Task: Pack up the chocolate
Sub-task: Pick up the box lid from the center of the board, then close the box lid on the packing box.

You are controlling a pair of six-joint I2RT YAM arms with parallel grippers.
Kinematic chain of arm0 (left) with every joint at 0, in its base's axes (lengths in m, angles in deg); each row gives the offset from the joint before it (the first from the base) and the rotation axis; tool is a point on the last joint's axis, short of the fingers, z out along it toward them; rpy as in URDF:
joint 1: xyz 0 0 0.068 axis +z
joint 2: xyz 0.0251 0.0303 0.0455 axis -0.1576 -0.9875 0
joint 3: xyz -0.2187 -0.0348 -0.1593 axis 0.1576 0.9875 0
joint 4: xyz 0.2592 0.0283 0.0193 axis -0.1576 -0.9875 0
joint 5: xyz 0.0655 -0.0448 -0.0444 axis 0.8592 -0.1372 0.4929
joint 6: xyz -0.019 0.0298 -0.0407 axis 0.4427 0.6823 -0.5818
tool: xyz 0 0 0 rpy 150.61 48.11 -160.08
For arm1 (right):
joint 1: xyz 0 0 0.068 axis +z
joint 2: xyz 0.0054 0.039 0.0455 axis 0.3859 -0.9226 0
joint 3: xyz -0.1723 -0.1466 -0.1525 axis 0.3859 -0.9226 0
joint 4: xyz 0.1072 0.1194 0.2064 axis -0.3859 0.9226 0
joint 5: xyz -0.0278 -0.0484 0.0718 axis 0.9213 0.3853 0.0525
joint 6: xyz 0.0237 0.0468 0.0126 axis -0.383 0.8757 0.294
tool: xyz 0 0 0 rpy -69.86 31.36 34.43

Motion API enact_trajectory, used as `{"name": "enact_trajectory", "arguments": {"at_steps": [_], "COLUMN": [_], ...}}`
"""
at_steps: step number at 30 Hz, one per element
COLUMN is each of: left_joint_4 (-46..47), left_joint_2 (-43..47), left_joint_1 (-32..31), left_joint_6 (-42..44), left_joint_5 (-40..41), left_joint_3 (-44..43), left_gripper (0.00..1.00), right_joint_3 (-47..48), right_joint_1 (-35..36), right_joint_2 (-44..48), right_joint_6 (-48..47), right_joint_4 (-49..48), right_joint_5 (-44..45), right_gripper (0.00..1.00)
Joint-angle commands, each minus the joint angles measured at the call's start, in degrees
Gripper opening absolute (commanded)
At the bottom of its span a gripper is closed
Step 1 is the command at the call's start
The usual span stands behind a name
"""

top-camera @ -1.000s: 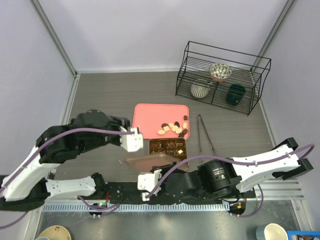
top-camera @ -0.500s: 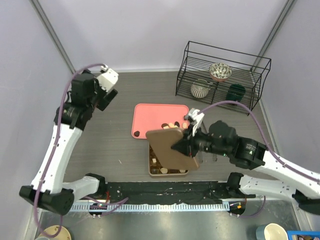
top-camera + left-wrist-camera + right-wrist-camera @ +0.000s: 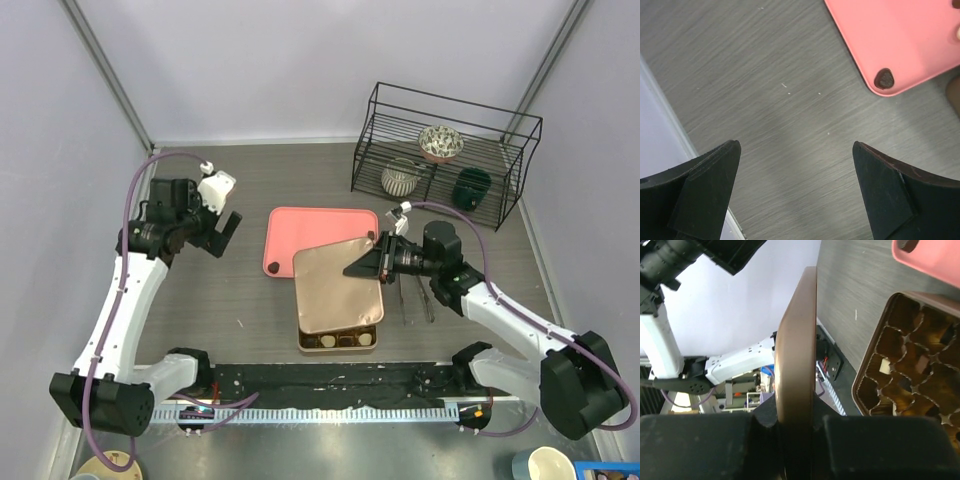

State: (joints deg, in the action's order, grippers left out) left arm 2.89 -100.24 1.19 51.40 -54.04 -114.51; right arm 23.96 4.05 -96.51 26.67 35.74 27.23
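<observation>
Brown chocolate (image 3: 884, 79) beyond left tool (image 3: 795, 150)

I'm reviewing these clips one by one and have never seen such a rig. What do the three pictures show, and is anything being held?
These are two robot arms bolted at the near edge of a table, each ending in a two-finger gripper. The wide picture looks down from above and behind them. The other two pictures come from a small camera on each wrist.

On the table lie a pink tray, a gold-brown box whose compartments hold chocolates, metal tongs and, at the back, a wire rack with bowls.

The right gripper is shut on the box's lid, holding it tilted over the box. The left gripper is open and empty, above bare table near the tray's corner, where one dark chocolate sits.
</observation>
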Motion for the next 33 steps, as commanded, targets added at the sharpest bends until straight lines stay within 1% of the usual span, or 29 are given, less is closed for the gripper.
{"name": "enact_trajectory", "arguments": {"at_steps": [1,2,4,6,7,10,16,18,19,20,21,23,24,26,27,28,30,32,33], "left_joint_4": [-0.3,-0.4,-0.6,-1.3,-1.3,-1.8,-3.0,-2.9,-2.8,-2.8,-2.8,-2.9,-2.9,-2.6,-2.7,-2.6,-2.6,-2.5,-2.5], "left_joint_2": [1.7,1.9,2.1,2.4,2.5,2.8,3.6,4.1,4.3,4.3,4.4,4.2,4.2,4.3,4.4,4.5,4.5,4.6,4.5], "left_joint_1": [0.1,0.1,0.0,0.1,0.1,0.1,0.0,0.0,0.0,0.1,0.1,0.0,0.0,0.1,0.1,0.1,0.1,0.1,0.0], "left_joint_6": [-1.3,-1.4,-1.5,-1.9,-2.1,-2.3,-1.4,-1.2,-1.0,-1.0,-1.0,-0.9,-0.9,-0.9,-0.9,-0.9,-1.0,-1.1,-1.1], "left_joint_5": [-5.6,-6.0,-7.2,-9.4,-9.8,-11.8,-13.1,-13.3,-13.4,-13.3,-13.4,-13.5,-13.5,-13.9,-14.0,-14.0,-14.6,-14.7,-14.9], "left_joint_3": [1.4,1.6,2.1,2.4,2.6,3.1,3.7,4.2,4.4,4.6,4.7,4.8,5.0,5.2,5.2,5.4,5.5,5.6,5.6], "left_gripper": [1.00,1.00,1.00,0.99,1.00,1.00,1.00,1.00,1.00,1.00,1.00,1.00,1.00,1.00,1.00,1.00,1.00,1.00,1.00], "right_joint_3": [0.0,-0.9,-1.6,-1.4,-1.3,-1.2,-1.8,-1.9,-1.9,-1.6,-1.2,0.7,1.2,2.4,3.2,5.1,7.0,9.2,9.9], "right_joint_1": [-0.7,-0.8,-0.7,-0.8,-0.8,-0.7,-0.7,-0.7,-0.7,-0.8,-0.7,-0.7,-0.7,-0.7,-0.7,-0.7,-0.7,-0.7,-0.6], "right_joint_2": [1.3,0.9,0.3,0.1,-0.1,-2.3,-6.3,-7.4,-7.7,-7.7,-7.8,-7.9,-7.9,-7.3,-7.1,-7.1,-7.0,-6.7,-6.9], "right_joint_6": [1.1,0.7,-3.0,-6.9,-10.0,-12.1,-12.6,-13.4,-13.8,-14.5,-16.6,-19.2,-20.6,-21.9,-23.8,-24.8,-26.6,-28.5,-29.1], "right_joint_4": [-5.4,-5.1,-2.0,4.0,5.1,5.8,4.4,5.4,6.1,7.3,10.8,15.5,18.7,21.2,24.6,26.6,31.3,33.9,36.7], "right_joint_5": [-6.6,-6.7,-6.1,-4.1,-3.4,-1.5,0.6,1.3,1.8,3.5,4.6,7.6,8.2,10.3,11.1,12.0,13.9,15.0,16.2], "right_gripper": [0.01,0.01,0.01,0.01,0.01,0.01,0.01,0.01,0.03,0.08,0.21,0.36,0.49,0.78,0.94,0.97,0.99,1.00,1.00]}}
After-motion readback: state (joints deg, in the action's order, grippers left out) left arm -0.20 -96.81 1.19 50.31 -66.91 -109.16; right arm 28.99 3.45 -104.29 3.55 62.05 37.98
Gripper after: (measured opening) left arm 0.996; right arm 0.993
